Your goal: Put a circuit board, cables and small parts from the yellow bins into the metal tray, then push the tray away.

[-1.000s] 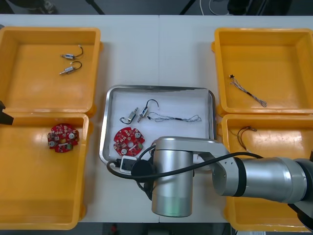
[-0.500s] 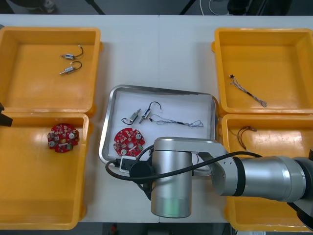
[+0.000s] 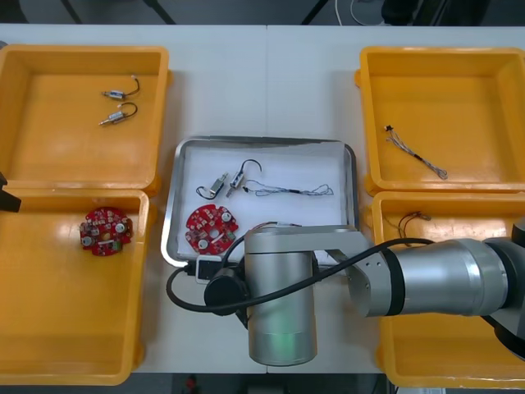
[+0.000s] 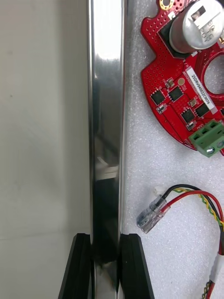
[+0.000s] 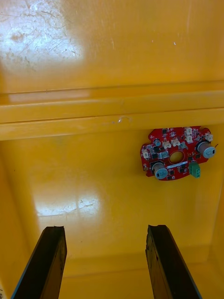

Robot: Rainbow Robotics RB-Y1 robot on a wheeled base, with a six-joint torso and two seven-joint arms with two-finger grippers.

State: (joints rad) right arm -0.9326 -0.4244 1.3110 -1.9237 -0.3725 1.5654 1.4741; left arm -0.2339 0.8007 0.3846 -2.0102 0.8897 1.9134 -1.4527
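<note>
At lower centre of the front view the right arm reaches in. The right claw is pinched narrow on the rim of the metal tray, with the rim between both fingers. Near the fingers, on the white tray floor, lies a red and yellow cable with a clear plug. Past it is a round red circuit board.

In the front view the tray sits mid-frame on the worktop. It also holds small metal parts and a thin cable.

The left claw is wide open and holds nothing, over the lower-left yellow bin. A second circuit board lies beyond its fingers.

The upper-left bin holds two spare metal parts. The upper-right bin holds a thin wire. The lower-right bin holds a dark cable.
</note>
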